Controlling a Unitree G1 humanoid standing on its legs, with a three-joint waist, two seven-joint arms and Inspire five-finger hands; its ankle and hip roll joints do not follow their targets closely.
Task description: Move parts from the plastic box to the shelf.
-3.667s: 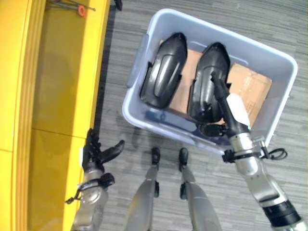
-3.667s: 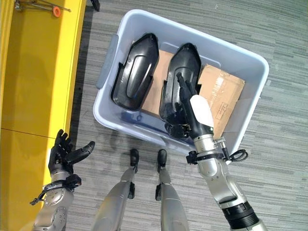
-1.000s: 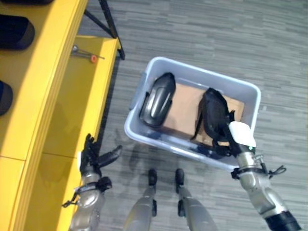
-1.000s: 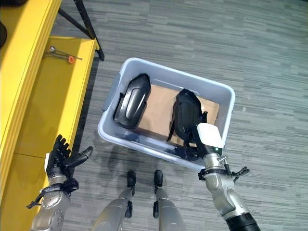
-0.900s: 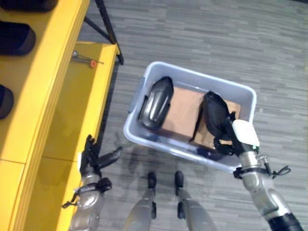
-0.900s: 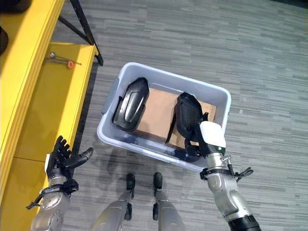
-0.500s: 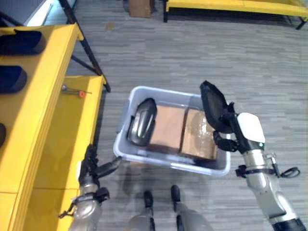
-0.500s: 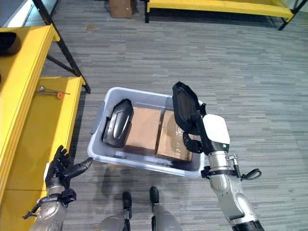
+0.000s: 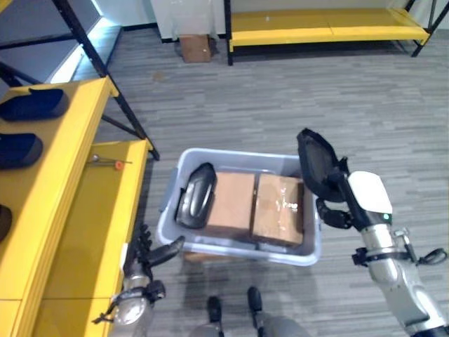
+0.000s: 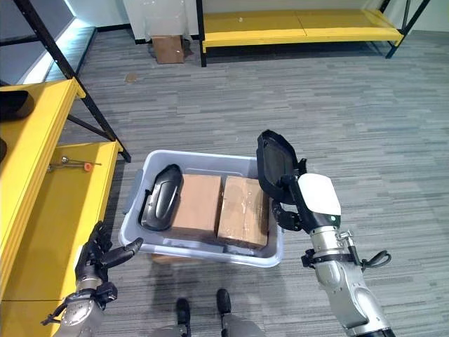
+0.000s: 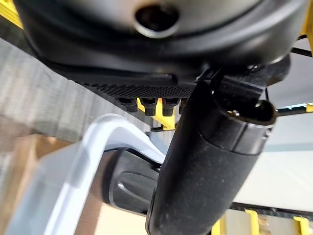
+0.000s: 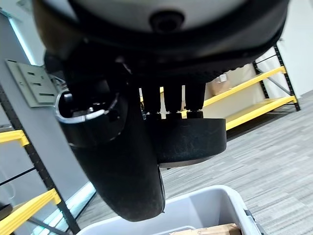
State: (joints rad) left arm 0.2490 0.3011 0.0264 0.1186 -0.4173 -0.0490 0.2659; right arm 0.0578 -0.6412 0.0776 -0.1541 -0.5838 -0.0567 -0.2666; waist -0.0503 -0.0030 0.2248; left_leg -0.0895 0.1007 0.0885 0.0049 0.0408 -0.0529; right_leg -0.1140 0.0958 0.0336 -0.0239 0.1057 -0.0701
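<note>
A grey-blue plastic box (image 9: 235, 250) stands on a cardboard box in front of me. One glossy black moulded part (image 9: 195, 195) lies at its left end beside two cardboard packs (image 9: 254, 206). My right hand (image 9: 337, 210) is shut on a second black part (image 9: 317, 163), held upright above the box's right end, clear of the rim. In the right wrist view the fingers (image 12: 171, 103) curl over that part (image 12: 188, 139). My left hand (image 9: 144, 254) hangs open by the box's left front corner, next to the yellow shelf (image 9: 77, 232).
Dark parts (image 9: 31, 104) lie on the shelf's upper level. A small tool with an orange tip (image 9: 106, 162) rests on the lower level. Black shelf legs (image 9: 105, 77) slant across the floor. A cardboard box (image 9: 195, 48) and another yellow rack (image 9: 323, 24) stand at the back.
My right hand has lifted the black part up out of the box's right end. The camera has risen and tilted, so the whole scene has shifted. The left hand stays open.
</note>
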